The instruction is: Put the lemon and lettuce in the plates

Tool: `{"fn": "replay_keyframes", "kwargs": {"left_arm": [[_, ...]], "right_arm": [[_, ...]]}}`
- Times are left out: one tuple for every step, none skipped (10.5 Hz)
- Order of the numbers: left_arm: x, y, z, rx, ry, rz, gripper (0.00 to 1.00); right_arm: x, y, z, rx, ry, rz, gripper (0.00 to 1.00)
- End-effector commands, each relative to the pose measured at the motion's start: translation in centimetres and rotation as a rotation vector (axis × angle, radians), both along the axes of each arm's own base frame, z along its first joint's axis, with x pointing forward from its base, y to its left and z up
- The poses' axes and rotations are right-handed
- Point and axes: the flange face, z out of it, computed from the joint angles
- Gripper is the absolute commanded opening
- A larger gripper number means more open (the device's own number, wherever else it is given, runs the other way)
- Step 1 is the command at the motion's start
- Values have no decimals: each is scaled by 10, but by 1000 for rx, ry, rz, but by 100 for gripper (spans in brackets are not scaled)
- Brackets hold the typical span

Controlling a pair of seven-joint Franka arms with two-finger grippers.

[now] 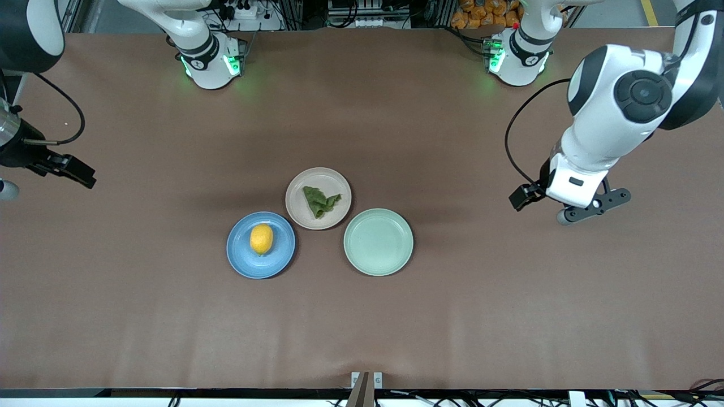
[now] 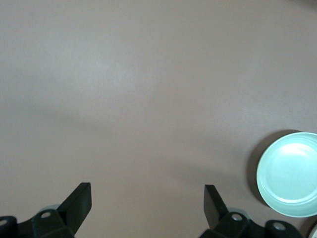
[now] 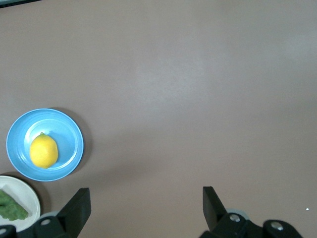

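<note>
1. Notably, no brand, label or readable writing shows on any plate, on either arm or on the brown surface (image 1: pixel 362 328).
2. Lemon (image 1: pixel 261 238) lies in the blue plate (image 1: pixel 240 264), toward the right arm's end of the surface.
3. Lettuce (image 1: pixel 320 201) lies in the beige-pink plate (image 1: pixel 297 212), just beside the blue plate and farther from the front camera; in the right wrist view the beige-pink plate is cut off by the frame edge.
4. Mint-green plate (image 1: pixel 378 242) holds nothing; the left wrist view cuts off part of it.
5. Left pincer (image 2: pixel 147 201) hangs over bare surface at the left arm's end, fingers spread wide, holding nothing.
6. Right pincer (image 3: pixel 146 202) is over bare surface near the blue plate, fingers spread wide, holding nothing; the front view shows it only partly at the frame edge.
</note>
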Motion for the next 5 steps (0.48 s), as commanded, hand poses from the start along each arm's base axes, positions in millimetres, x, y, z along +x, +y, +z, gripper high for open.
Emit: {"fn": "replay_keyframes", "kwargs": {"left_arm": [[-4,-1,31,-12,-19,-75,100],[-5,-1,45,-8,-22,-105,100],[-7,0,64,-8,-34,-129,100],[-9,-2,81,-41,-41,-140,100],[-16,5,99,-46,-43,-151,100]], "right_arm": [[4,7,12,2,-26,18,100],[4,9,15,2,-32,21,100],[4,10,16,3,-34,31,100],[6,9,21,3,-41,69,100],[8,4,29,55,-54,100,100]]}}
